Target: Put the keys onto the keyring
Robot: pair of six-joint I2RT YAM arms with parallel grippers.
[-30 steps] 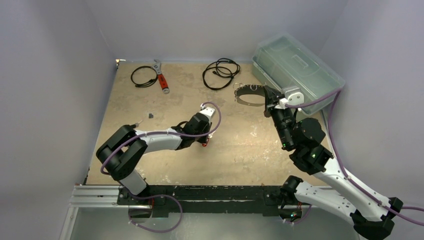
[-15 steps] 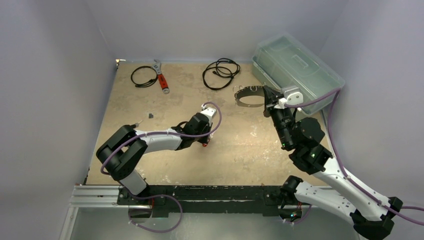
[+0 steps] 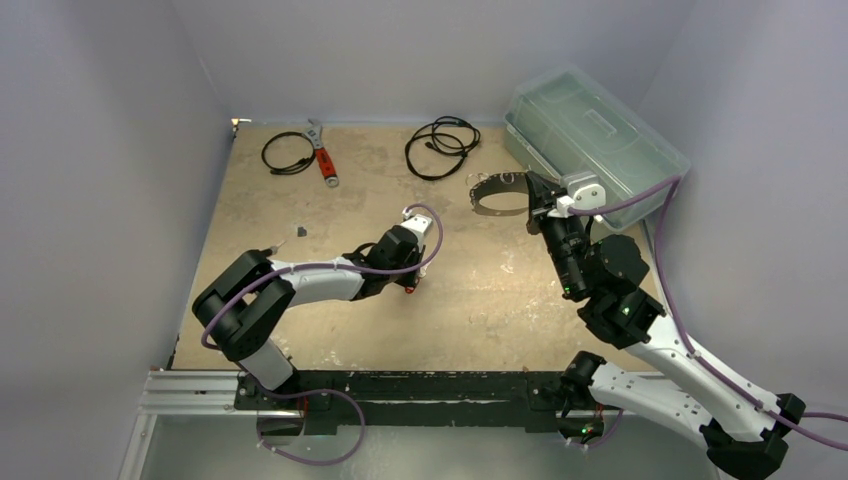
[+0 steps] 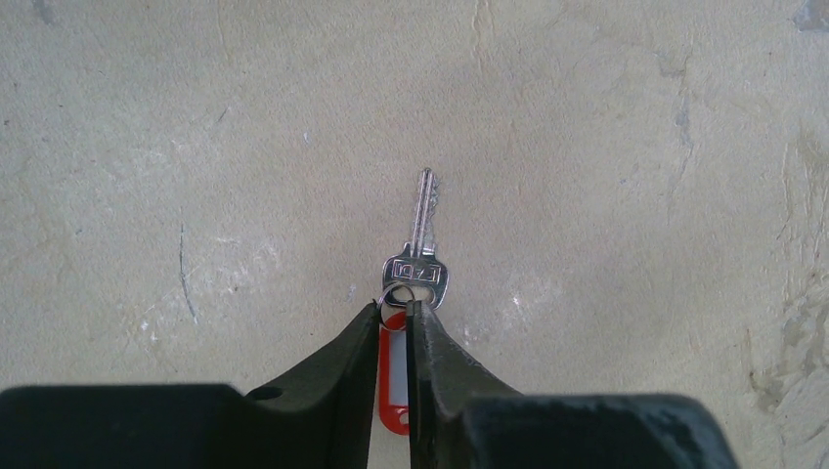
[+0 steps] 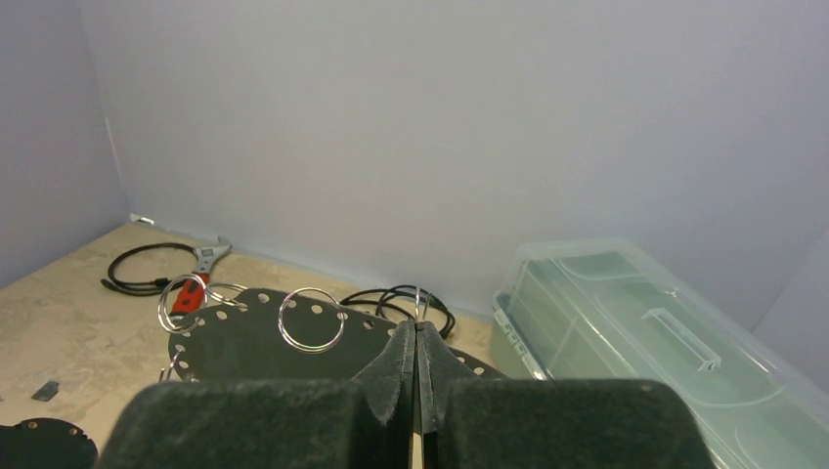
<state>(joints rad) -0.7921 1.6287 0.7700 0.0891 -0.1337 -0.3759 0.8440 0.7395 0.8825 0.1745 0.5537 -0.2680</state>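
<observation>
Between the left gripper's parted fingers, red tag (image 4: 393, 373) partly hidden, key (image 4: 420, 256) protruding.

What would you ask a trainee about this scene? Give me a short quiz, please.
1. True or false: the left jaws pinch the key by its red tag, not by its blade.
2. What do the right jaws hold? A the wrench; B the keyring; C a black cable.
3. Short answer: what big thing sits in the far right corner of the table?

Key: 1 false, they are still parted. 2 B. 3 the clear lidded box.
</observation>
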